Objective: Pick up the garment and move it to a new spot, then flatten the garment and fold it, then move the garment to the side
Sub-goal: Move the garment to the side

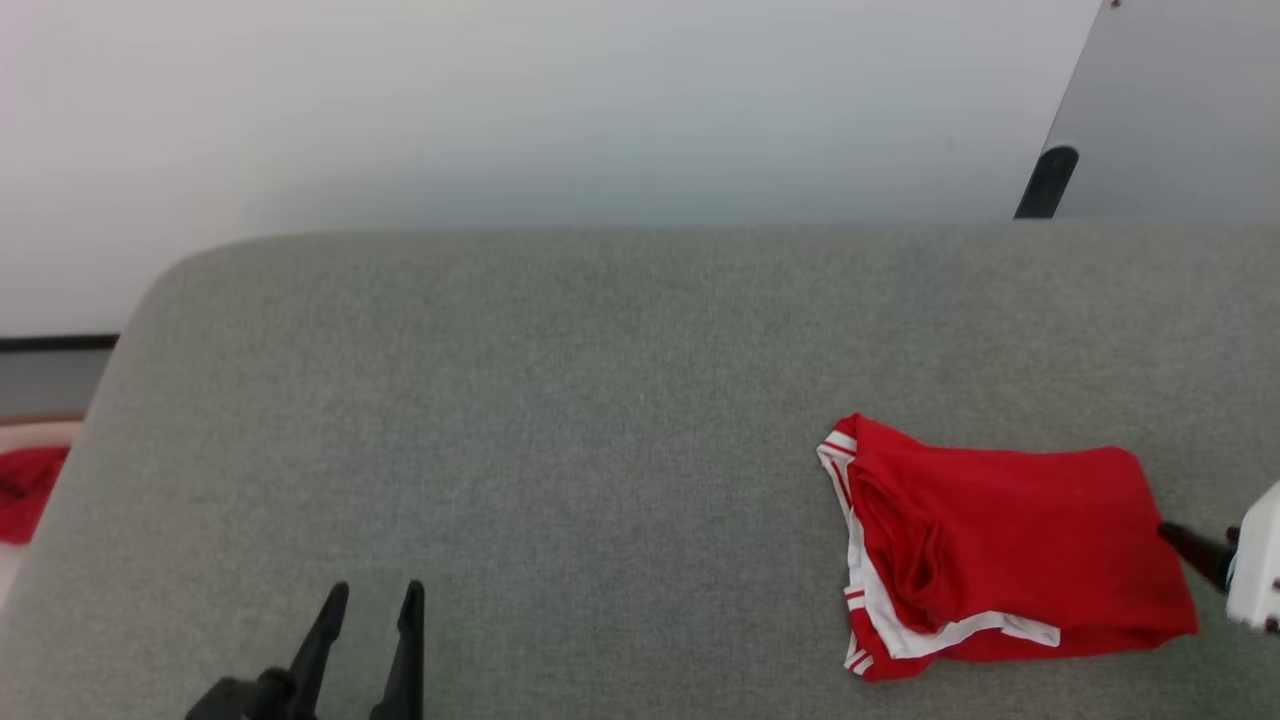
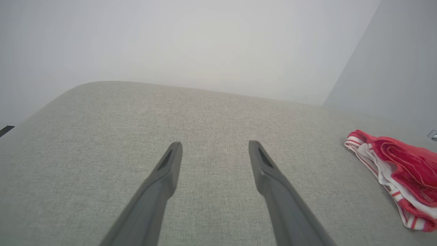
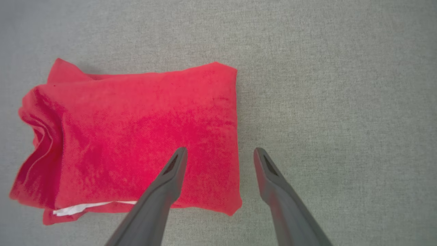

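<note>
The garment lies folded into a compact red rectangle on the right of the grey cushion, white striped trim showing along its left and lower edges; its lettering is hidden. My right gripper hovers at the garment's right edge. In the right wrist view it is open, one finger over the red cloth and the other over bare cushion, holding nothing. My left gripper stands open and empty over the cushion at the lower left, far from the garment. Its fingers are spread in the left wrist view.
A plain red cloth lump lies beyond the cushion's left edge. A white wall runs behind the cushion, with a grey panel and a dark post at the upper right.
</note>
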Tool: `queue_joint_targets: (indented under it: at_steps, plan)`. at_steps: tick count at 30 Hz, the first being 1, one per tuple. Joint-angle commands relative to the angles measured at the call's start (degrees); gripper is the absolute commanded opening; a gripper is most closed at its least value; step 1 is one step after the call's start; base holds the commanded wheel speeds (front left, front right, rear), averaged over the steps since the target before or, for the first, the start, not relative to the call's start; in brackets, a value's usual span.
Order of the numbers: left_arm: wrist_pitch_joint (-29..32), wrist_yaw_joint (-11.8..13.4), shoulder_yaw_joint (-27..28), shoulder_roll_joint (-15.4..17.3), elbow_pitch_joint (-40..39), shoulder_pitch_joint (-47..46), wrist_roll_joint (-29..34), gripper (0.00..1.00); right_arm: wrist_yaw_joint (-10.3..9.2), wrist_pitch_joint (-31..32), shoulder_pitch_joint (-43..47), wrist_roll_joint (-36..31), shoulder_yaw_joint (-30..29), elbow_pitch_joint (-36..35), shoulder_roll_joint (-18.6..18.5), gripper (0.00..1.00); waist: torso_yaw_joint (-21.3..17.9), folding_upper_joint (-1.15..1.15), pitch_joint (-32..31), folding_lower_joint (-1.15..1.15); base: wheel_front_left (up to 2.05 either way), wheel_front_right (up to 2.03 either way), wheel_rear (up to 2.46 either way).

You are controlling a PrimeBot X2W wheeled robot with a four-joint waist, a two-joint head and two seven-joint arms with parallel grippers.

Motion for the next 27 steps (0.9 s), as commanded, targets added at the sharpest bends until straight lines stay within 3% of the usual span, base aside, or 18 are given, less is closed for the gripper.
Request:
queue_joint_targets:
  at_steps: [1, 8, 15, 16, 17, 18, 20, 21, 27]
  plan:
    - [0.0, -0.2, -0.1, 0.1, 0.1, -0.7, -0.3, 1.00, -0.07, 0.3, -0.8, -0.4, -0.3, 0.2, -0.1, 1.00, 0.7, 0.00, 2.1, 0.00, 0.00, 0.00, 0.00]
    - [0.0, -0.5, -1.5, 0.5, 1.1, -5.1, -0.6, 1.00, -0.07, 5.6, -5.6, -2.2, 0.9, 5.3, -0.3, 1.00, 2.1, 0.00, 7.2, 0.00, 0.00, 0.00, 0.00]
    - [0.0, -0.8, -2.4, 0.7, 2.1, -7.9, -0.9, 1.00, -0.07, 6.3, -5.9, -1.4, 4.3, 9.6, 0.2, 1.00, 3.1, 0.00, 9.6, 0.00, 0.00, 0.00, 0.00]
    - [0.0, -0.9, -2.4, 0.7, 2.3, -8.0, -0.9, 1.00, -0.07, 6.4, -5.6, -0.9, 5.0, 10.0, 0.3, 0.94, 3.1, 0.00, 9.7, 0.00, 0.00, 0.00, 0.00]
    - [0.0, -0.9, -2.5, 0.7, 2.4, -8.1, -1.0, 1.00, -0.07, 6.1, -5.3, -0.7, 5.6, 10.2, 0.4, 0.53, 3.1, 0.00, 9.8, 0.00, 0.00, 0.00, 0.00]
    - [0.0, -0.9, -2.5, 0.7, 2.5, -8.1, -1.1, 1.00, -0.07, 5.5, -5.2, -0.6, 6.1, 10.3, 0.3, 0.34, 3.0, 0.00, 9.8, 0.00, 0.00, 0.00, 0.00]
    - [0.0, -0.8, -2.5, 0.8, 2.6, -8.1, -0.9, 1.00, -0.07, 4.4, -5.2, -0.2, 6.5, 10.8, 0.0, 0.07, 2.8, 0.00, 9.8, 0.00, 0.00, 0.00, 0.00]
    - [0.0, -0.8, -2.4, 0.9, 2.7, -8.1, -0.9, 1.00, -0.07, 3.9, -5.3, 0.1, 6.6, 11.0, -0.1, 0.00, 2.7, 0.00, 9.8, 0.00, 0.00, 0.00, 0.00]
    - [0.0, -0.9, -3.0, 1.2, 2.5, -8.6, -1.1, 1.00, -0.09, -0.2, -5.9, 1.9, 7.4, 10.7, -1.4, 0.00, 1.2, 0.00, 9.1, 0.00, 0.00, 0.00, 0.00]
